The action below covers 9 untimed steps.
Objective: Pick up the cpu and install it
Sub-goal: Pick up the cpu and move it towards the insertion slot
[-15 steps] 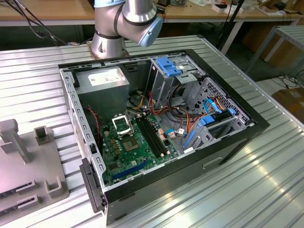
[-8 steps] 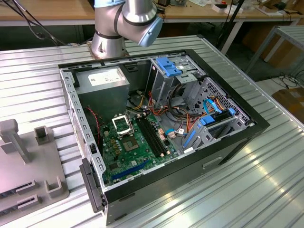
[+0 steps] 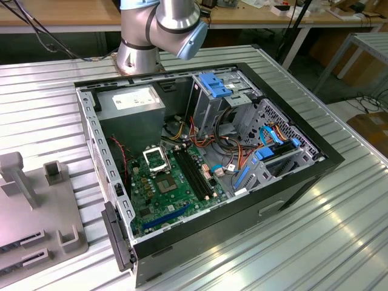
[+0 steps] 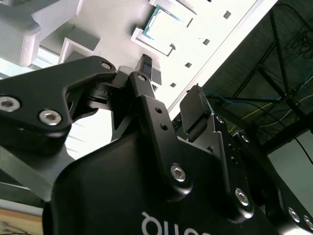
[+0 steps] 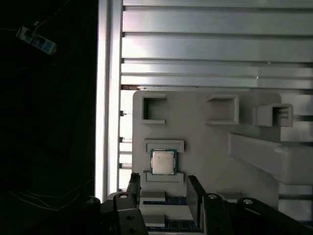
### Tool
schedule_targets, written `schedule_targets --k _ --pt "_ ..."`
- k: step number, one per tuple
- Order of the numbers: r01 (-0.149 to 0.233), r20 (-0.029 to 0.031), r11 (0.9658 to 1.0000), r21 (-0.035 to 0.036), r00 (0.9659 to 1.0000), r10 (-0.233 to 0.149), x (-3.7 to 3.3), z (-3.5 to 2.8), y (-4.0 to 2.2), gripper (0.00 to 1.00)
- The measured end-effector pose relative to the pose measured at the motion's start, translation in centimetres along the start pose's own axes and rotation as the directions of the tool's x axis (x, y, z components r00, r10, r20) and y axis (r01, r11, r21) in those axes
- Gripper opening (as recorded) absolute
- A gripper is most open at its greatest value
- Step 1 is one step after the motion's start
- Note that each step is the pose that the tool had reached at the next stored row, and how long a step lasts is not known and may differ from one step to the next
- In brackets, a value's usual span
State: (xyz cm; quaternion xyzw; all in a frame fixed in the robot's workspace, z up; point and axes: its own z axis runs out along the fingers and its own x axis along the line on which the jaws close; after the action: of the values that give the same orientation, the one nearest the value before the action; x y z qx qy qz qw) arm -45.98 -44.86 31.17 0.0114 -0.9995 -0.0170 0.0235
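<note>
Beneath the wrist, on a grey fixture plate (image 5: 215,171), we see the cpu (image 5: 162,162) lying flat with its silver-grey top up. It is seated between 2 raised grey brackets, 1 on each of 2 opposite sides. The gripper (image 5: 164,193) hangs above the plate, close to the chip. Its jaws stand apart with nothing between them, and neither of the 2 black fingers (image 5: 195,191) touches the cpu. Both wrist views show that same open gap, with the chip beyond the fingertips and free of them.

Seen from the exterior view, the plate lies on the ribbed metal table (image 3: 339,242) at that view's left, just beside an open computer case (image 3: 200,239) that lies on its side. Inside the case we make out a green motherboard (image 3: 157,200) carrying a black-and-silver square socket frame (image 3: 156,159). A grey power supply (image 3: 130,100) sits at the far end. The socket holds nothing. The arm (image 3: 163,24) rises from the table behind the case.
</note>
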Motion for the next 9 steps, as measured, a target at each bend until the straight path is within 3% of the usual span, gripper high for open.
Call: schedule_targets --k 9 --pt "0.000 0.0000 1.0000 0.0000 1.0000 0.000 0.01 0.05 0.00 0.51"
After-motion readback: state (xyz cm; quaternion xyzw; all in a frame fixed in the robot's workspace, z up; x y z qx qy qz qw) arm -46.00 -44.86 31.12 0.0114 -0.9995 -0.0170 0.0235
